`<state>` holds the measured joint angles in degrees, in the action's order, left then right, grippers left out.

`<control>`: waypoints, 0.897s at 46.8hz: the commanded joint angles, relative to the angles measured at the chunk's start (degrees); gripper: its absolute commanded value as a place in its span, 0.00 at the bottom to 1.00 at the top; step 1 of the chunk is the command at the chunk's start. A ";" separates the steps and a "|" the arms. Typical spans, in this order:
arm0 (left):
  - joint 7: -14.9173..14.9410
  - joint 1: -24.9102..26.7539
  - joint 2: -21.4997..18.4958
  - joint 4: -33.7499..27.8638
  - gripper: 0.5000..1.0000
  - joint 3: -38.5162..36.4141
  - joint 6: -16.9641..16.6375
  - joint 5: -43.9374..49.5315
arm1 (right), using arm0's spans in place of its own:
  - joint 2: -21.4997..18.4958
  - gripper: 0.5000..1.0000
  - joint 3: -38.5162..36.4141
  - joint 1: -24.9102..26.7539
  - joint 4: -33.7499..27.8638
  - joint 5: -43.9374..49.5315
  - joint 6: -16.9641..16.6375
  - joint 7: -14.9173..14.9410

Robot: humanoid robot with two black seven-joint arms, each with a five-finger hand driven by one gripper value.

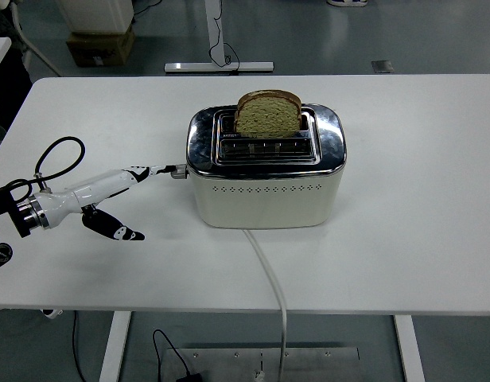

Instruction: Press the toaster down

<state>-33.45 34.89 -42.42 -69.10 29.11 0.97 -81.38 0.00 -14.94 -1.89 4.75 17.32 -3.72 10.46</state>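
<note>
A cream toaster [265,187] with a chrome top stands in the middle of the white table [420,239]. One slice of brown bread [267,113] sticks up out of its rear slot. The small grey lever knob [180,169] juts from the toaster's left end. My left hand [110,195] comes in from the left edge, white with black fingertips. Its extended fingers [153,169] reach right and touch the knob from the side, while the thumb [114,229] hangs apart below. Nothing is held. The right hand is not in view.
A white power cord [269,274] runs from the toaster's front over the table's near edge. A black cable loop [58,155] arches over my left wrist. Table legs and a box stand on the floor beyond the far edge.
</note>
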 commanded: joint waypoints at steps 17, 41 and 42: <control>0.05 -0.26 1.11 1.78 1.00 -0.11 -0.09 0.09 | 0.00 1.00 0.00 -0.04 0.00 0.08 0.03 0.00; 0.05 -0.44 1.73 2.83 1.00 -1.16 -0.09 0.09 | 0.00 1.00 0.00 -0.04 0.00 0.00 0.03 0.00; 0.05 -0.44 1.81 2.83 1.00 -1.16 -0.09 0.09 | 0.00 1.00 0.00 -0.04 0.00 0.00 -0.06 0.00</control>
<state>-33.41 34.45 -40.70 -66.51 27.94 0.87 -81.29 0.00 -14.94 -1.89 4.75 17.32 -3.72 10.46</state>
